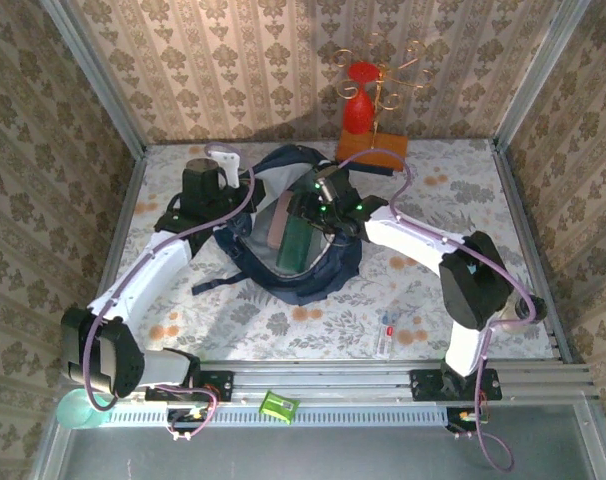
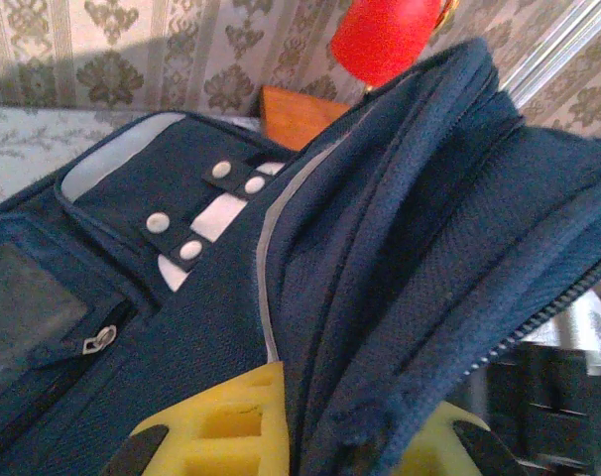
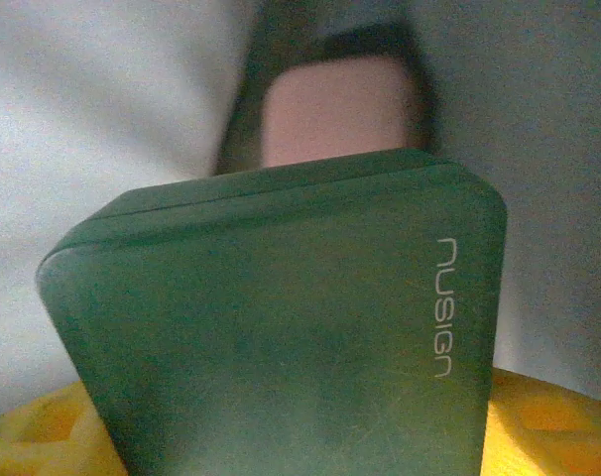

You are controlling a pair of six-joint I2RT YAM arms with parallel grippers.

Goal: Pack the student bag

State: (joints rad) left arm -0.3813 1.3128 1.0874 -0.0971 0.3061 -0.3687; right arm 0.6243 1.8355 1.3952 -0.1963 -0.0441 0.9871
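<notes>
The right gripper (image 3: 293, 428) was clamped on a green case (image 3: 281, 327), one yellow finger at each side of its lower end. The case bore pale "nusign" lettering and stood tilted in the open mouth of the student bag (image 1: 318, 285). Beyond the case, deeper in the same compartment, lay a pinkish flat thing with a dark rim (image 3: 332, 109), blurred, against the pale grey lining (image 3: 92, 129).

The left gripper (image 2: 325, 448) was pinched on the bag's navy rim, with the fabric bunched between its yellow fingers (image 2: 216, 436), holding that edge up beside the zip. Below the rim, the front showed a grey-white patch (image 2: 216, 218) crossed by two studded tabs, and a closed zipped pocket (image 2: 33, 317).

The bag lay in the middle of the floral table (image 1: 463, 200), mouth upward, between the two arms. Behind it stood a red ornament on a wooden base (image 1: 361, 105).
</notes>
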